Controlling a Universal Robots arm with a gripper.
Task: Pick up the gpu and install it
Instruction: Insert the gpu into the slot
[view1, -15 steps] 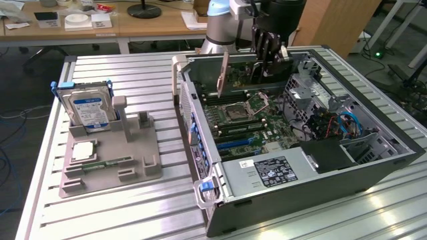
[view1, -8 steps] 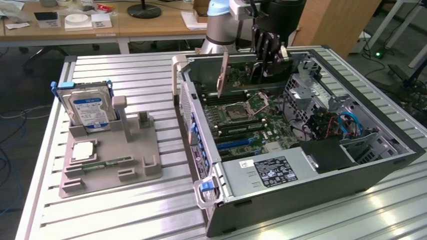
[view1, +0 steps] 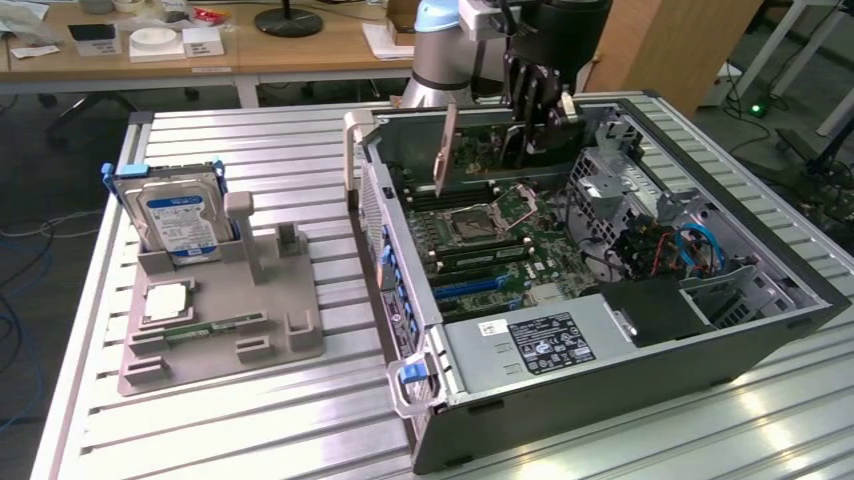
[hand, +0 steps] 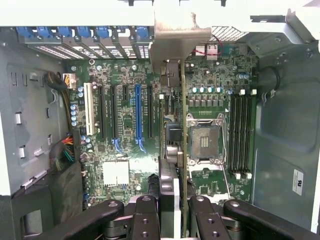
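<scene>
Exterior view, from its left to its right:
- A grey fixture (view1: 267, 335) is seen on the slatted table (view1: 267, 430). A blue-labelled hard drive (view1: 180, 215) is stood upright in it; a processor chip (view1: 167, 300) and a green memory stick (view1: 214, 328) are laid flat on it.
- An open PC case (view1: 761, 325) is laid on its side just beside the fixture, with the motherboard (view1: 507, 255) exposed.
- The gpu (view1: 487, 155) is held on edge, upright, inside the far end of the case above the motherboard, with its pale bracket toward the exterior view's left. Contact between its lower edge and the board cannot be told.
- The gripper (view1: 534, 105) is positioned over the card, jaws clamped on the gpu.
- The power supply (view1: 534, 345) is seen at the near end of the case, and blue cables (view1: 694, 250) toward the exterior view's right.

Wrist view:
- The gpu (hand: 174, 150) is seen edge-on, pinched by the gripper (hand: 175, 205).
- The card is lined up between the expansion slots, one of them a blue slot (hand: 137, 112), and the CPU socket (hand: 205, 142).
- The memory slots (hand: 240, 132) are seen beyond the socket.
</scene>
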